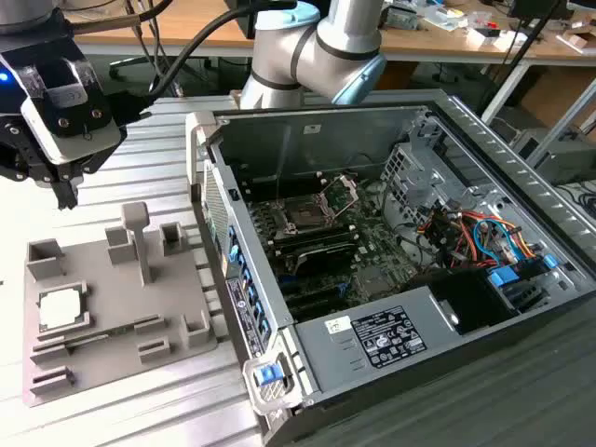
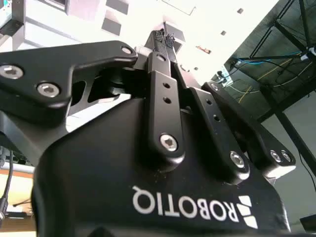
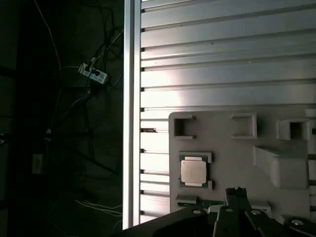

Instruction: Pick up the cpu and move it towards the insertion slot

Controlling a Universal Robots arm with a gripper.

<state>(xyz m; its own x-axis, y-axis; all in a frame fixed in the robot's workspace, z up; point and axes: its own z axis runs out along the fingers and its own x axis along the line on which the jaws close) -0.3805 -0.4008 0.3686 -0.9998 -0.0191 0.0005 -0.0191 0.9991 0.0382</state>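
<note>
Cpu (image 3: 192, 172) amid grey fixture blocks (image 3: 289, 170)

Slatted aluminium tabletop (image 1: 140, 158), pale and glaring under strong light. Beyond it, at the far side in the exterior view, a long wooden desk (image 1: 438, 42) on white metal legs (image 1: 507, 84), littered with small parts. In the first wrist view, past the tabletop's edge, dark floor (image 3: 59, 163) strewn with cables (image 3: 74, 103) and a white power strip (image 3: 93, 74).
</note>
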